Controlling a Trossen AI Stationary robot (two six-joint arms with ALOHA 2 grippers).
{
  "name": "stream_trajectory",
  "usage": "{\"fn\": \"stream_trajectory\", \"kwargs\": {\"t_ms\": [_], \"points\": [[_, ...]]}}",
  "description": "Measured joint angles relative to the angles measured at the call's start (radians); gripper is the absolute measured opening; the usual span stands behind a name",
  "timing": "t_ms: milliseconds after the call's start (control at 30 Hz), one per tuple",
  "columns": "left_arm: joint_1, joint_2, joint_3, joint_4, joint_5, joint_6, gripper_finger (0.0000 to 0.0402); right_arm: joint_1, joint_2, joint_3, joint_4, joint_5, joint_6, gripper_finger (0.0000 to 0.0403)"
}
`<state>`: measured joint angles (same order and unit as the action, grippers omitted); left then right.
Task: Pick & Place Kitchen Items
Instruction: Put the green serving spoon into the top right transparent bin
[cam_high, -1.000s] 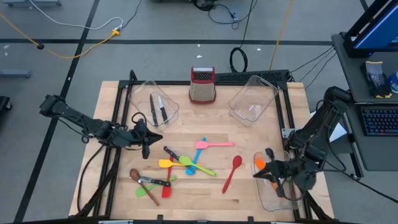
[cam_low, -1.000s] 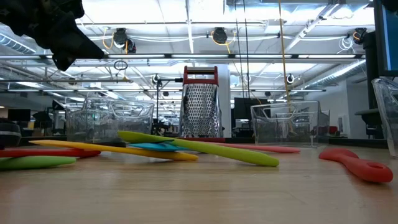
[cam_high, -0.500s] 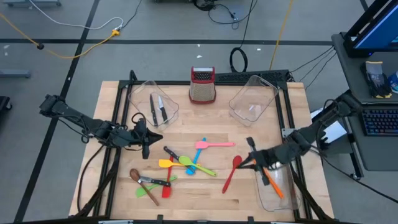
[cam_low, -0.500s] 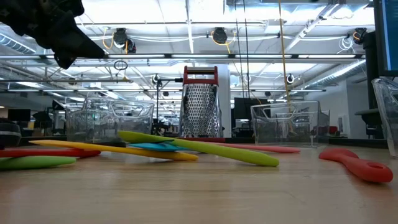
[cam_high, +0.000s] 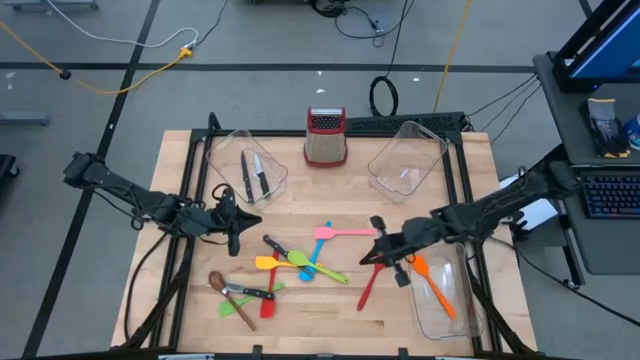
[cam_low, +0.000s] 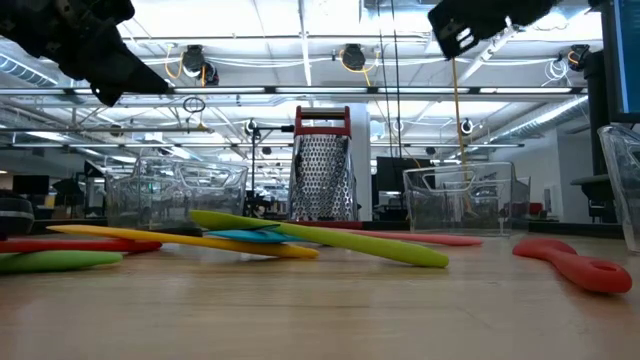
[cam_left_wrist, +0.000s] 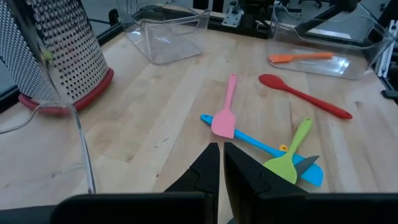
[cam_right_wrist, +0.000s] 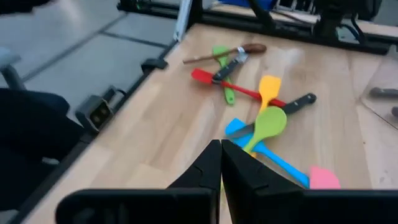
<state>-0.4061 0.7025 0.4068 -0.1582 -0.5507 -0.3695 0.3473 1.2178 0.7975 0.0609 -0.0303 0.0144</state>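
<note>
I take the grater (cam_high: 326, 136) at the table's far edge as my reference. The right gripper (cam_high: 385, 252), fingers pressed together and holding nothing, hangs above the red spoon (cam_high: 373, 277), well toward me and to the right of the grater. The orange spatula (cam_high: 433, 285) lies inside the right bin (cam_high: 452, 322), which sits at the table's right edge. The left gripper (cam_high: 234, 226), fingers nearly together and empty, hovers toward me and left of the grater, beside the left bin (cam_high: 225, 153) holding two knives (cam_high: 252, 175). The remaining utensils (cam_high: 290, 263) are clustered between the grippers, overlapping. I see bare wood directly in front of the grater and along the near edge right of the cluster.
</note>
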Motion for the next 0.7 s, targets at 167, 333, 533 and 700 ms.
{"fn": "stream_trajectory", "kwargs": {"t_ms": [167,333,533,700], "points": [[0.0,0.0,0.0,-0.004,0.0,-0.001,0.0024,-0.03,0.062,0.0,0.022,0.0,-0.027,0.0004],[0.0,0.0,0.0,-0.004,0.0,-0.001,0.0024,-0.033,0.14,0.027,0.055,-0.001,-0.057,0.0004],[0.0,0.0,0.0,-0.004,0.0,-0.001,0.0024,-0.035,0.28,0.135,0.032,-0.054,-0.079,0.0004],[0.0,0.0,0.0,-0.009,0.001,0.001,0.0024,-0.048,0.39,0.235,-0.069,-0.054,-0.112,0.0004]]}}
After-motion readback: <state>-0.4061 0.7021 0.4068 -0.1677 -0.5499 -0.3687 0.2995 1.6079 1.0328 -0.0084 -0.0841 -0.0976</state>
